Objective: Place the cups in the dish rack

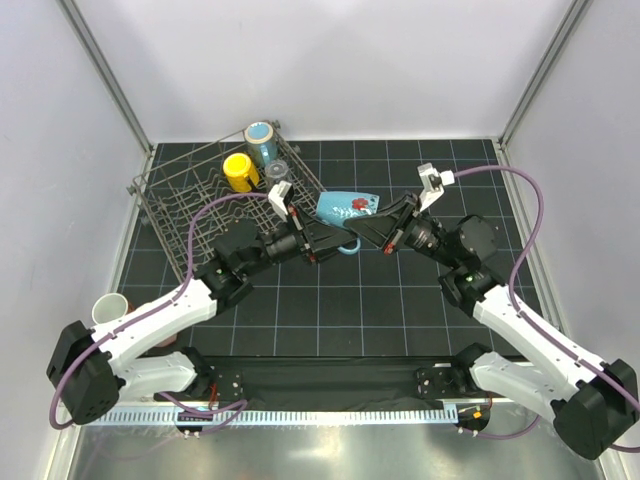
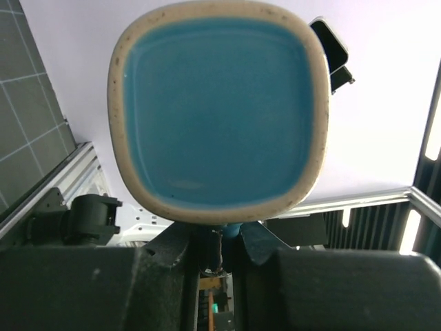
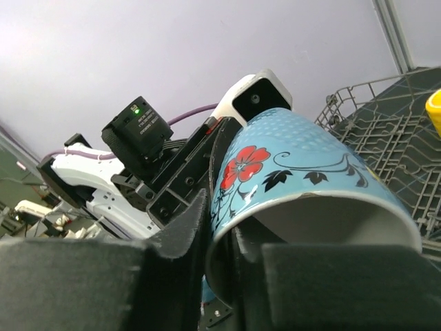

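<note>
A light blue mug with a red flower (image 1: 347, 206) hangs tilted above the middle of the mat, between both grippers. My right gripper (image 1: 364, 232) is shut on its rim (image 3: 303, 200), one finger inside and one outside (image 3: 224, 234). My left gripper (image 1: 335, 243) meets it from the other side. In the left wrist view the mug's blue base (image 2: 217, 110) fills the frame, and the jaws (image 2: 231, 245) pinch its blue handle. The grey wire dish rack (image 1: 190, 205) stands at the back left. It holds a yellow cup (image 1: 240, 172) and a light blue cup (image 1: 262, 138).
A pale pink cup (image 1: 110, 308) stands off the mat at the left edge, beside my left arm. The rack's wires (image 3: 386, 117) lie just beyond the held mug in the right wrist view. White walls and metal posts enclose the table.
</note>
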`<act>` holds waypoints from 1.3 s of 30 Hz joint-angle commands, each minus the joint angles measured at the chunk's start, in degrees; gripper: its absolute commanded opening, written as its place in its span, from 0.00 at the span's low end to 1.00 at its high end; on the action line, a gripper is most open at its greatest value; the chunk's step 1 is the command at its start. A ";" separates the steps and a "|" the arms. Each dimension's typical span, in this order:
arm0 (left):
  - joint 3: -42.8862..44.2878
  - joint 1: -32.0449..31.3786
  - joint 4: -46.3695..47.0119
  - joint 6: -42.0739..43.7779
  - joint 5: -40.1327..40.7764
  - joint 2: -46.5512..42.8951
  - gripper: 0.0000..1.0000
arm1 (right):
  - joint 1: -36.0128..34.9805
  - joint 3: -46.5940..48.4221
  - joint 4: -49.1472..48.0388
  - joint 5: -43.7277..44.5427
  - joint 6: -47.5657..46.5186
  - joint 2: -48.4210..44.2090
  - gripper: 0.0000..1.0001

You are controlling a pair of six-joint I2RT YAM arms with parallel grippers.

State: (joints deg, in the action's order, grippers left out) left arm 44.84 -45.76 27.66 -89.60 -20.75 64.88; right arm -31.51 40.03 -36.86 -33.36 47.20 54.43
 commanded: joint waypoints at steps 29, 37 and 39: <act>29.16 10.34 -50.60 52.49 35.32 11.39 0.00 | -2.24 4.00 48.80 36.79 -20.13 -13.99 0.61; 29.52 10.34 -44.37 54.53 47.37 24.23 0.00 | -2.24 4.01 52.77 34.69 -19.52 -16.73 0.60; 30.13 10.34 -43.04 53.93 48.08 28.09 0.00 | -2.24 2.60 51.37 33.98 -18.46 -16.73 0.60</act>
State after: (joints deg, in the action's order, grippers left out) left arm 72.97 -35.46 -23.18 -36.99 20.29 91.46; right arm -33.63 42.57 15.09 0.49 28.40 38.09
